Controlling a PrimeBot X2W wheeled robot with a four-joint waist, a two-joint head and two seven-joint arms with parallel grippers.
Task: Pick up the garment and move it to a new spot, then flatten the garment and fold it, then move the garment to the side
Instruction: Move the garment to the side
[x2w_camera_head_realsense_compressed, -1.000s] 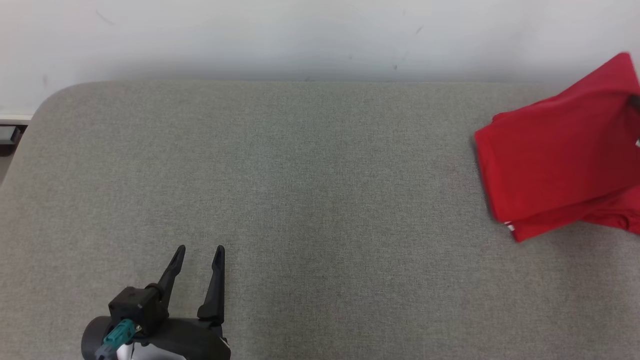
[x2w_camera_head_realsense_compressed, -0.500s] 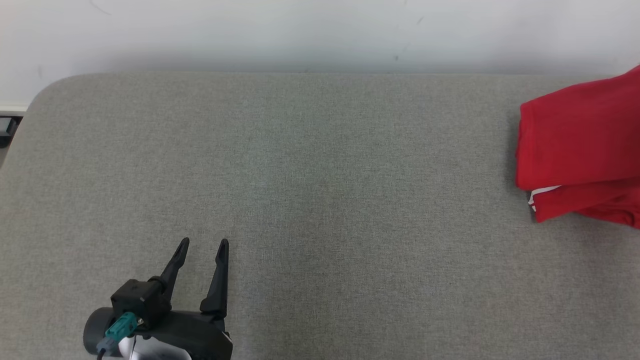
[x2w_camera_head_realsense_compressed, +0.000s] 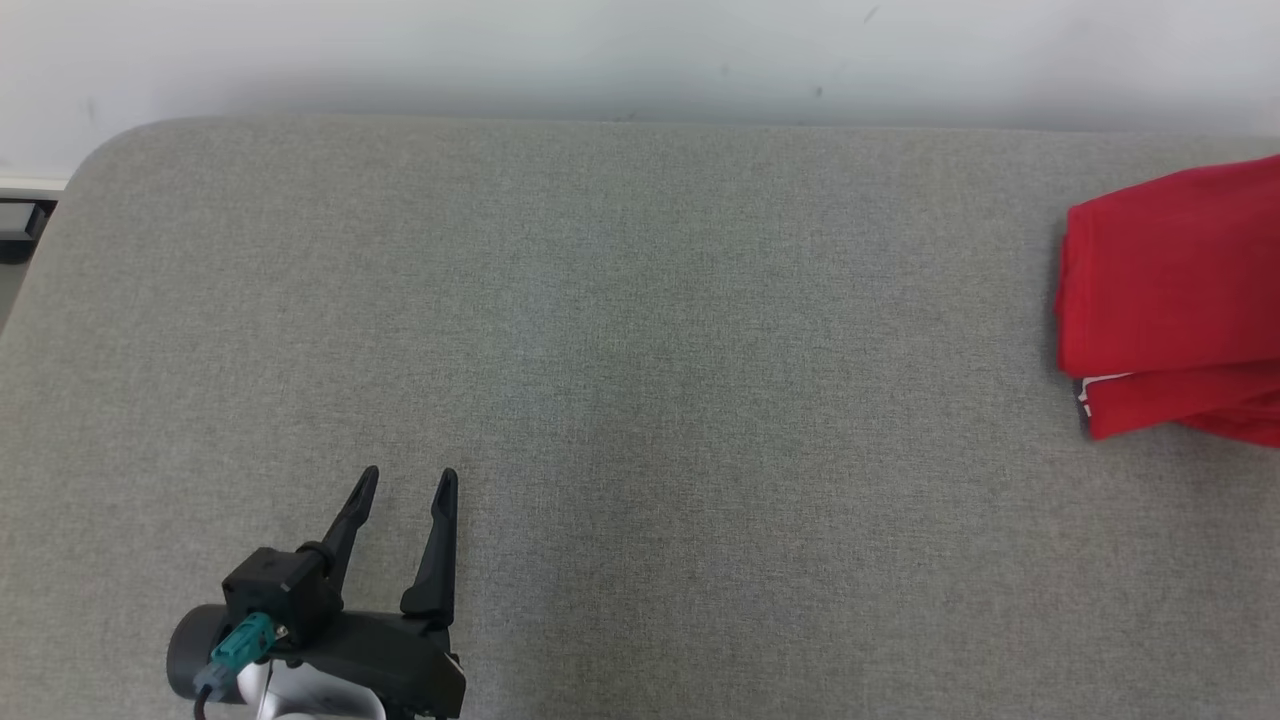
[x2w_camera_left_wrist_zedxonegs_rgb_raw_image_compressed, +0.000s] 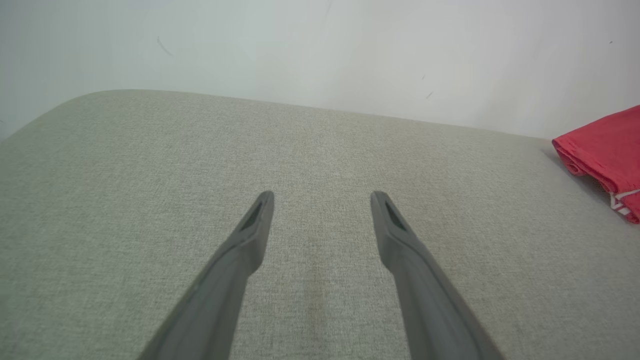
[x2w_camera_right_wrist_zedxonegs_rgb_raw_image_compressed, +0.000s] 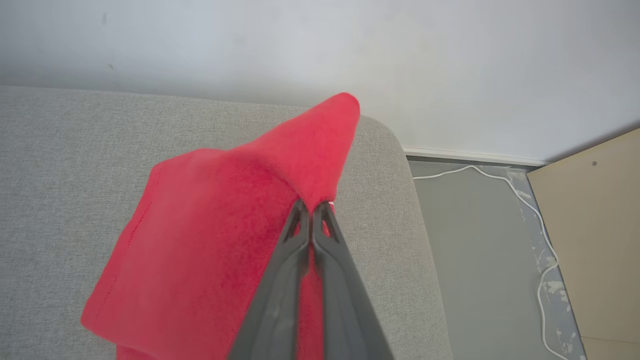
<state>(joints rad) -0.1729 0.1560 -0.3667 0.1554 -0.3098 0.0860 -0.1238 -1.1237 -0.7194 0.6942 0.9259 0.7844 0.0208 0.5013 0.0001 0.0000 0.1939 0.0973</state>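
A grey table (x2w_camera_head_realsense_compressed: 640, 300) is seen against a white wall (x2w_camera_head_realsense_compressed: 600, 50) in the head view. The left gripper (x2w_camera_head_realsense_compressed: 409, 472) is held at lower left, jaws apart, and the folded red garment (x2w_camera_head_realsense_compressed: 1160, 270) is seen at the right edge. In the left wrist view, the fingers are spread above the table. In the right wrist view, the right gripper (x2w_camera_right_wrist_zedxonegs_rgb_raw_image_compressed: 312, 206) is clamped on a raised garment fold.

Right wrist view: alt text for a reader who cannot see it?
The right hand is shut on the red folded cloth garment, which rises to a peak above the rounded corner of the grey fabric-covered table. A white cable lies on the grey floor.
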